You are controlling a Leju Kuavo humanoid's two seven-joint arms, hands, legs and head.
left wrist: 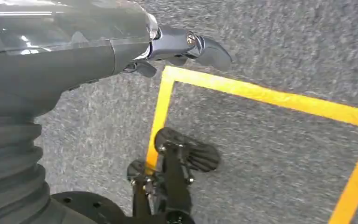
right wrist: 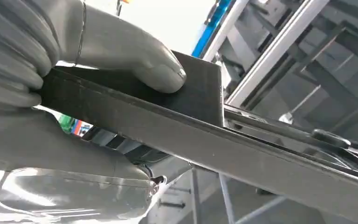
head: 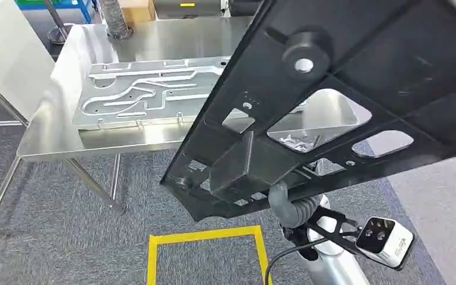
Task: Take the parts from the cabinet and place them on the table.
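Grey carpet with a yellow tape square (head: 205,252) lies before a shiny steel desk (head: 47,130) bearing a flat silver machined metal plate (head: 142,92). The right robot hand (right wrist: 74,70) clamps a large black plastic panel with cut-outs (head: 344,101), tilted above the desk's near edge. The left robot hand (left wrist: 168,51) hangs over the carpet, fingers open, holding nothing.

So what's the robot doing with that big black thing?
The right robot hand is gripping a large flat black plastic panel with cut-out holes by its edge, holding it tilted in the air in front of a shiny steel table. A grey grooved metal plate already lies on that table. The left robot hand hangs over grey carpet with yellow tape, holding nothing.
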